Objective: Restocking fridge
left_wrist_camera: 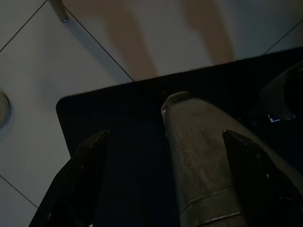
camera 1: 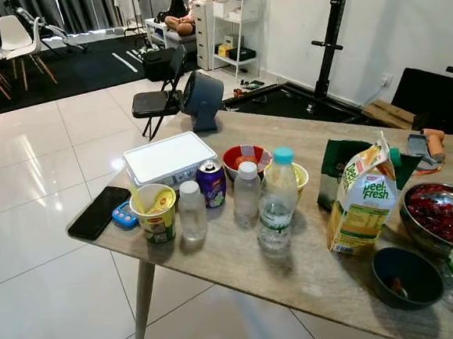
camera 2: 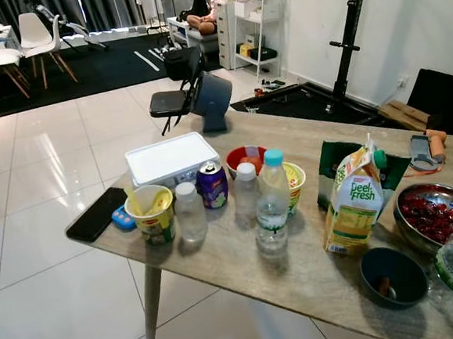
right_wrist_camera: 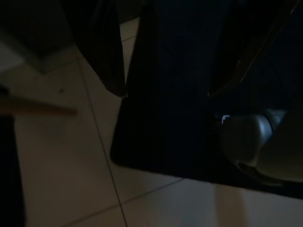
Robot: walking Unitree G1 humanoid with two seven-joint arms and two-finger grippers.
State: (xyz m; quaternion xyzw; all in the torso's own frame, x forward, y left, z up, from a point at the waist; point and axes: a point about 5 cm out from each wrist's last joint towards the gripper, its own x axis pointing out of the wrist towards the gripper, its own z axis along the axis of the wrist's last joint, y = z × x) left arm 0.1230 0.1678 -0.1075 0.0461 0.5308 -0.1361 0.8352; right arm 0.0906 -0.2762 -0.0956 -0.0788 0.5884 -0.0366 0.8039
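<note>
Table loaded with groceries: juice carton upright near right end, blue-capped water bottle just left of it, two smaller white-capped bottles, purple can, noodle cup, white lidded box behind. Metal bowl of red fruit at far right. Left gripper hangs over floor tiles, fingers spread wide, holding nothing. Right gripper likewise dark, fingers apart, empty.

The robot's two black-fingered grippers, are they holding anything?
No. The left gripper and right gripper hang open above the white tiled floor, nothing between their fingers.
</note>
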